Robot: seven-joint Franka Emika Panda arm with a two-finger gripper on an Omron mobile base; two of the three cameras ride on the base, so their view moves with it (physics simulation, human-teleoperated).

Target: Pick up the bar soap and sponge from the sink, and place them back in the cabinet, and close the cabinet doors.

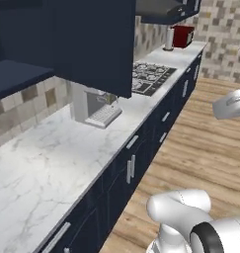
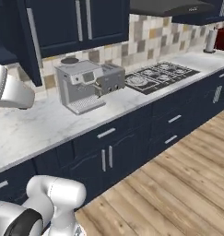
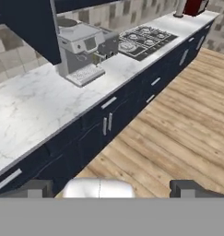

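1. The gripper (image 3: 106, 188) hangs in the air above the wood floor (image 3: 178, 133), its fingertips (image 3: 37, 188) spread wide with nothing between them.
2. Just ahead of it and below run the navy base cabinets (image 3: 99, 129) under a white marble counter (image 3: 30, 110).
3. Farther ahead on the counter stands a grey coffee machine (image 3: 83, 48).
4. Ahead and to the left, above the counter, an open cabinet door (image 3: 32, 27) swings out from the wall cabinet (image 1: 22, 74).
5. Beyond the coffee machine lies a gas cooktop (image 3: 143, 40).
6. Farthest off, a red appliance (image 3: 194, 6) sits at the counter's end.
7. The sink, soap and sponge cannot be made out.
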